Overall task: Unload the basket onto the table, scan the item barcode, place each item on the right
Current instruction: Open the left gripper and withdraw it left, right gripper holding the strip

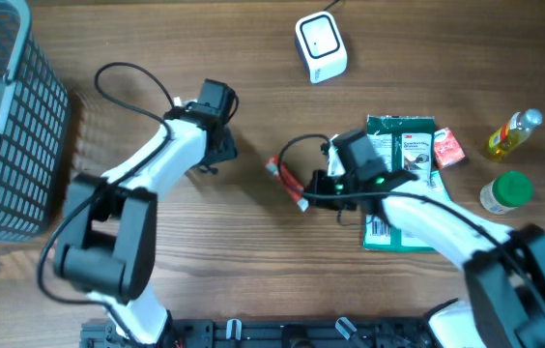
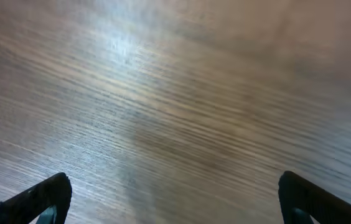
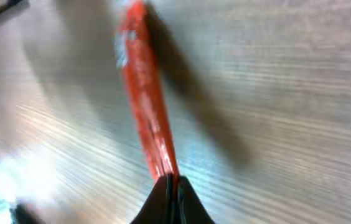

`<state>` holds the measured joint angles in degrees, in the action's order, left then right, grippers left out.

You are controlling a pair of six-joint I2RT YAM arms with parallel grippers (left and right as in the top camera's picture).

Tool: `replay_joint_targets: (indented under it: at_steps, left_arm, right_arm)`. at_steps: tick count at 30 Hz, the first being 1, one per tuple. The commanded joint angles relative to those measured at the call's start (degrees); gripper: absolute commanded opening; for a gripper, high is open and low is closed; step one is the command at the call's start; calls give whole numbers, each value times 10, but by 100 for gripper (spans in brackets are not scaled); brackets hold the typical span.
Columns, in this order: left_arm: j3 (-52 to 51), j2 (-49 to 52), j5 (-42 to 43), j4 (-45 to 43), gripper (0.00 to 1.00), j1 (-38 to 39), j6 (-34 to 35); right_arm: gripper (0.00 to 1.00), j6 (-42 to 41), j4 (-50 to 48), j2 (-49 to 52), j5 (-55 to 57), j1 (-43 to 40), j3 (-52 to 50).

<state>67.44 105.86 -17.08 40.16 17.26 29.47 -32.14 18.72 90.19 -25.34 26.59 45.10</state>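
My right claw (image 3: pixel 172 186) is pinched tight on the red packet (image 3: pixel 143 106), nearer me than the scanner (image 1: pixel 320 45) and slightly left. My left claw (image 2: pixel 175 190) gapes wide, empty, farther left of the scanner.

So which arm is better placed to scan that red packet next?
Right. The right gripper is shut on the red packet, while the left gripper hangs open over the table, holding nothing.

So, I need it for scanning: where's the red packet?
Overhead view, mid-table: the red packet is pinched in the right claw, just left of the green pouch.
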Motion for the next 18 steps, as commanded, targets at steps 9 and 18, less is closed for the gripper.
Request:
replay_joint_targets:
  at_steps: [9,18]
  left_arm:
    - [-14,-41,255,-27,100,-139,-147]
    - [-20,-41,254,-33,100,-179,-147]
  right_arm:
    - [4,418,173,-148,-83,-27,120]
    - [4,546,224,-150,-242,-27,120]
